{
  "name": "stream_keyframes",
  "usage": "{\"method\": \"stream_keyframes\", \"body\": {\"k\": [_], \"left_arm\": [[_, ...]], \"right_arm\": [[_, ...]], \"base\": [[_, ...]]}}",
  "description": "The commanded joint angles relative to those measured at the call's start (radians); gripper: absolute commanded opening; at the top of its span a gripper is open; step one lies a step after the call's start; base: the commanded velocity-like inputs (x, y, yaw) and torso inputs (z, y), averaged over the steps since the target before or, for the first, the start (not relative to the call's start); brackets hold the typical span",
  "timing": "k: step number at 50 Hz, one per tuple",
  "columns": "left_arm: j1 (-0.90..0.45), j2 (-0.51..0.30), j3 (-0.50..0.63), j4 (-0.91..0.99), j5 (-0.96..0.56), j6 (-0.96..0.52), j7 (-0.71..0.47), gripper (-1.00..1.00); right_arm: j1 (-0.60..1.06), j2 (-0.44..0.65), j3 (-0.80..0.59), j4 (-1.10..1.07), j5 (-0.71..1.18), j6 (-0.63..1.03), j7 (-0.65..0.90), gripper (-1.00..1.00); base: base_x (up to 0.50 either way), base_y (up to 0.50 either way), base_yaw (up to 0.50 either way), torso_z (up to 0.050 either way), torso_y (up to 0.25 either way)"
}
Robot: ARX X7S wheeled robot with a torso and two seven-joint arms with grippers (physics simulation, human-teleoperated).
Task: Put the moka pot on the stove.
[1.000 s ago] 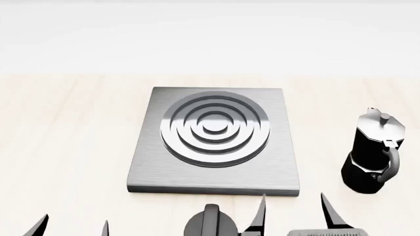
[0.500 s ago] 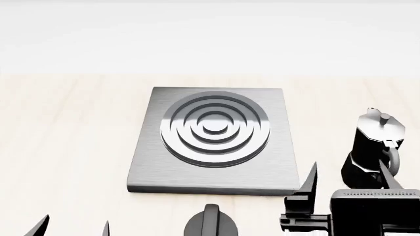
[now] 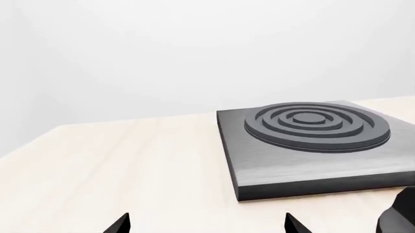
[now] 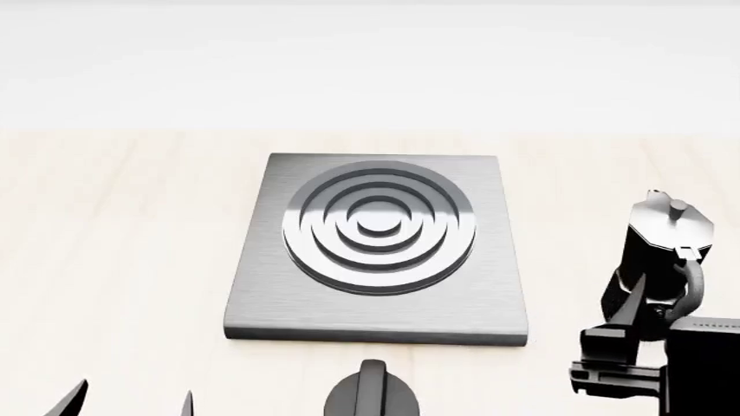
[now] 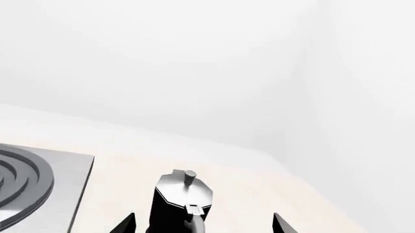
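The moka pot (image 4: 657,251) stands upright on the table to the right of the stove (image 4: 376,247), black with a silver lid and its handle towards me. My right gripper (image 4: 691,314) is open just in front of the pot, with one fingertip (image 4: 633,296) at its left side. In the right wrist view the pot (image 5: 182,196) stands just ahead between the open fingertips of the right gripper (image 5: 202,224), untouched. My left gripper (image 4: 127,400) is open and empty at the near left. In the left wrist view the left gripper (image 3: 206,225) is open, with the stove (image 3: 311,145) ahead of it.
A round black dial knob (image 4: 370,394) sits just in front of the stove's near edge; it also shows in the left wrist view (image 3: 402,218). The pale wooden table (image 4: 116,260) reaches back to a white wall.
My right gripper has moved right and forward, from in front of the stove's near right corner to the moka pot. The pot, the stove and the left gripper have not moved.
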Motion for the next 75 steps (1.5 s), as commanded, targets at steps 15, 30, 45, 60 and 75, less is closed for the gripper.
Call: {"method": "stream_keyframes", "body": {"k": [15,30,45,60,75], "left_arm": [[-0.003,-0.012,0.017,-0.013,-0.019,0.035,-0.012,1.0],[-0.004,-0.022,0.028,-0.014,-0.027,0.038,-0.023,1.0],[-0.006,-0.03,0.039,-0.013,-0.034,0.036,-0.035,1.0],[-0.007,-0.038,0.049,-0.012,-0.04,0.035,-0.045,1.0],[-0.009,-0.045,0.057,-0.014,-0.044,0.039,-0.057,1.0]], "right_arm": [[0.028,0.025,0.192,0.09,0.217,0.001,-0.131,1.0],[0.031,0.003,0.259,0.196,0.315,-0.058,-0.191,1.0],[0.17,0.013,0.162,0.457,0.277,-0.142,-0.241,1.0],[0.243,0.013,0.134,0.608,0.265,-0.184,-0.253,1.0],[0.3,0.021,0.116,0.747,0.251,-0.238,-0.266,1.0]], "base": [[0.0,0.0,0.0,0.0,0.0],[0.0,0.0,0.0,0.0,0.0],[0.0,0.0,0.0,0.0,0.0],[0.0,0.0,0.0,0.0,0.0],[0.0,0.0,0.0,0.0,0.0]]}}
